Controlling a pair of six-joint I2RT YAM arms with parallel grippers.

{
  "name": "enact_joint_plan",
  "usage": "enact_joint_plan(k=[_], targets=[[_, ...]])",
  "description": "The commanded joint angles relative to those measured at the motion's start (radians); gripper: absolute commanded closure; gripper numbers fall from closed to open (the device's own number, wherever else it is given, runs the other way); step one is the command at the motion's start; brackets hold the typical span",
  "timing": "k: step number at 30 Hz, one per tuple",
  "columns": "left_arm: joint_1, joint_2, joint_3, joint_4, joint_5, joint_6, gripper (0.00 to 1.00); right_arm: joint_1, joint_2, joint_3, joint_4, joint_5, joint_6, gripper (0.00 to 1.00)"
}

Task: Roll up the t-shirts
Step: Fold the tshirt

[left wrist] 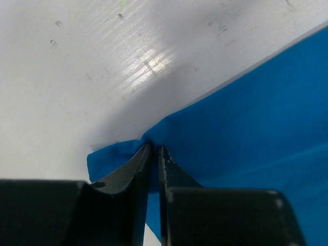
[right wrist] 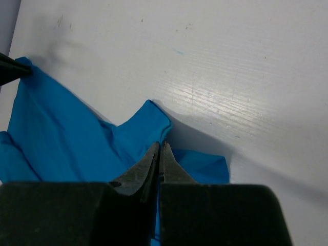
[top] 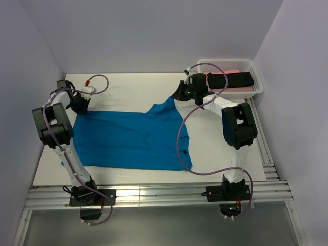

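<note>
A: where's the blue shirt point(top: 133, 138) at?
B: flat on the table point(top: 128, 84), between both arms. black shirt point(top: 230, 79) and pink shirt point(top: 233, 71) sit in the basket point(top: 258, 87), far right.
A: fingers?
B: left gripper point(top: 81, 108) pinches its far left corner, right gripper point(top: 179, 94) is clamped on its far right edge.

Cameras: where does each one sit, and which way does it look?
Top camera: above and behind, looking down on table, blue t-shirt, left arm, right arm.
Left wrist: on left arm, looking past the left gripper pinching the shirt's corner.
Right wrist: on right arm, looking past the right gripper pinching its edge.
All three share the t-shirt.
</note>
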Motion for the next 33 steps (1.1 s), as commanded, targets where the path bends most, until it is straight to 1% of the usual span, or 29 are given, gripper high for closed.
enact_joint_plan(k=[1,2,4,8,20,25,33], targets=[[0.000,0.032,0.016,0.012,0.006,0.012,0.86,-0.011,-0.024,0.032,0.024,-0.016,-0.008,1.00],[0.000,0.035,0.014,0.019,0.006,0.007,0.92,-0.011,-0.024,0.032,0.022,-0.018,-0.007,1.00],[-0.001,0.041,0.008,0.030,0.004,-0.002,0.99,-0.011,-0.025,0.032,0.024,-0.016,-0.007,1.00],[0.000,0.032,-0.003,0.073,0.004,-0.042,1.00,-0.013,-0.028,0.038,0.015,-0.016,-0.010,1.00],[0.000,0.026,0.048,0.133,0.033,-0.157,0.99,-0.013,-0.030,0.027,0.022,-0.016,-0.007,1.00],[-0.001,0.023,0.057,0.142,0.026,-0.177,0.99,-0.014,-0.028,0.035,0.022,-0.013,-0.005,1.00],[-0.001,0.020,0.115,0.117,0.053,-0.227,1.00,-0.019,-0.022,0.072,0.012,-0.015,-0.001,1.00]])
